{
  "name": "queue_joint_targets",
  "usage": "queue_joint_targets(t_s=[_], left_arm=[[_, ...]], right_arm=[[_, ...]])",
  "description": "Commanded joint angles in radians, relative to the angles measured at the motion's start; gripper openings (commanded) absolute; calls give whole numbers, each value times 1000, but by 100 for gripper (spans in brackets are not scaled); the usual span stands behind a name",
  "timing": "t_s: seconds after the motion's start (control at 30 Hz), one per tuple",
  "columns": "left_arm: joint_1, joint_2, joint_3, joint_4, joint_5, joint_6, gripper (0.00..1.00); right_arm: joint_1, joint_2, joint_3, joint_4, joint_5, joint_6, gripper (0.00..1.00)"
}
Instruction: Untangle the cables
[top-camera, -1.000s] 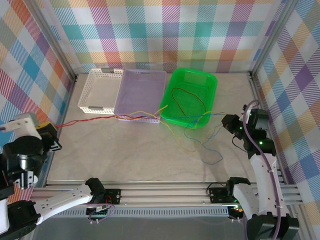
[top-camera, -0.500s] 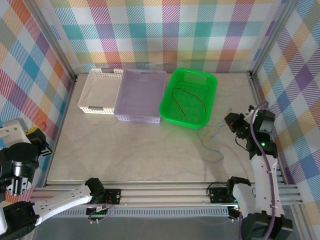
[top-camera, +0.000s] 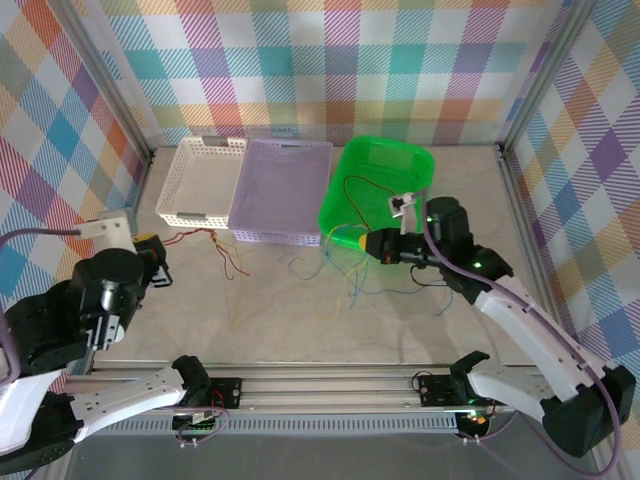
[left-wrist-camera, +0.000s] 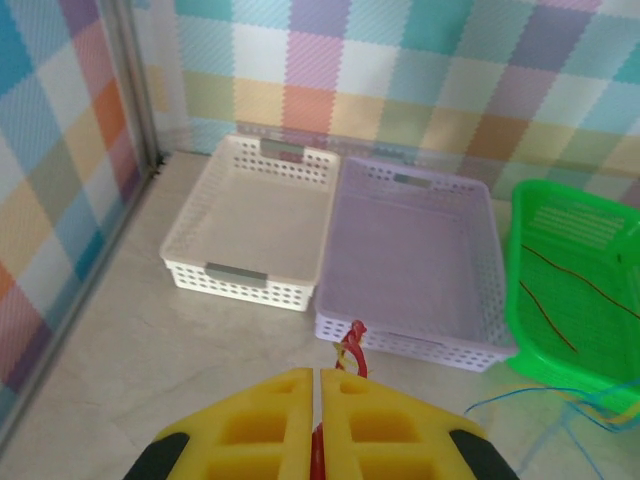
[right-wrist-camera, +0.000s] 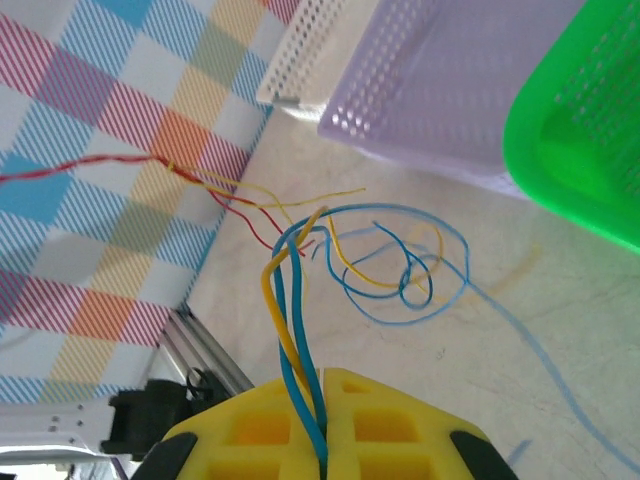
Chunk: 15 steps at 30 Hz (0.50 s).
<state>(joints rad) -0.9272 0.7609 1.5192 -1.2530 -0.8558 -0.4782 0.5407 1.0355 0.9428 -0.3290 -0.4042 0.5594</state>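
Observation:
My left gripper (top-camera: 150, 243) at the table's left is shut on a red cable (top-camera: 205, 240), which trails right with a yellow strand toward the purple basket. In the left wrist view the red cable (left-wrist-camera: 352, 352) comes out between the closed yellow fingers (left-wrist-camera: 280, 410) of the left gripper (left-wrist-camera: 317, 378). My right gripper (top-camera: 362, 243) hangs before the green basket (top-camera: 340, 195), shut on blue and yellow cables (top-camera: 350, 285). In the right wrist view the blue cable (right-wrist-camera: 297, 320) and the yellow cable (right-wrist-camera: 272, 305) are pinched in the right gripper (right-wrist-camera: 322, 376) and loop over the table. Another red cable (top-camera: 372, 192) lies in the green basket.
A white basket (top-camera: 172, 190), a purple basket (top-camera: 245, 200) and the green basket stand side by side at the back. Aluminium rails (top-camera: 330, 385) run along the near edge. Checked walls close in the sides and back.
Both arms have swung inward from the table's sides. The right gripper now hangs in front of the green basket. The cables, stretched a second ago, now hang slack in two separate bunches.

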Motion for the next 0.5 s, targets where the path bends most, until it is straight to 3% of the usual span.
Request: queue_joint_targets(t_s=[0.0,0.2,0.33,0.47], left_arm=[[-5,9,-26,102,68,-3,0],[-5,47,-76,194,166,-21,0],[-6,75,-81,244,213,-34,0],[-6,93,-72,289,263,-54,0]], right_arm=[[20,41,10,57,57,-43,0],[65,201,29,53,67,-94,2],[120,224,59,51,102,-163,38],[163,169,51,123,86,-194,58]])
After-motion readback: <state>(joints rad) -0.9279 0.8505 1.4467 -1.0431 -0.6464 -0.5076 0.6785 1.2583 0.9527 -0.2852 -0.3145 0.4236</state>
